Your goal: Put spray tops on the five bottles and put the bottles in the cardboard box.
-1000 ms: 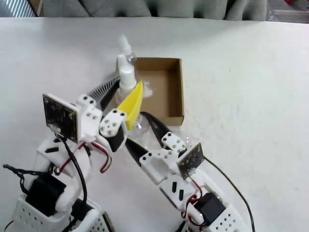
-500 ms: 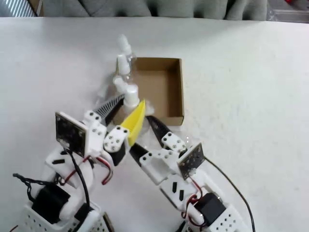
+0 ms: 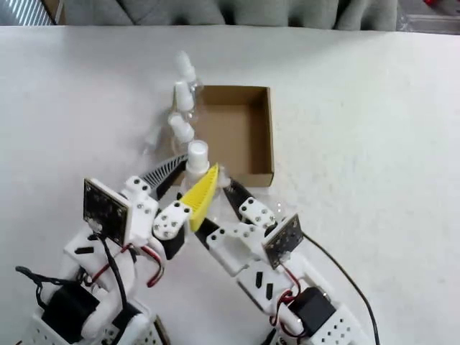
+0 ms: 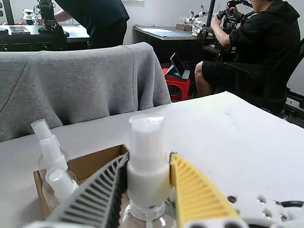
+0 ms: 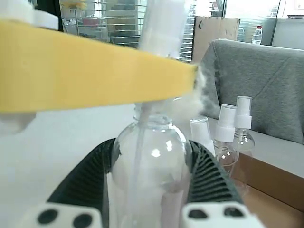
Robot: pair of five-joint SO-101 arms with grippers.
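My left gripper, with one grey and one yellow finger, is shut on a white spray top. The top sits over the neck of a clear bottle, and its thin tube runs down inside. My right gripper is shut on that bottle's body with its black fingers, just in front of the cardboard box. Three more bottles with spray tops stand by the box's left wall.
A grey cloth hangs over a chair at the table's far edge. White tabletop lies open to the right of the box and at far left. Both arms' bases crowd the near edge.
My left gripper has carried the spray top back from beside the box's left wall, toward the near edge, to above the bottle in my right gripper. The right arm barely moved.
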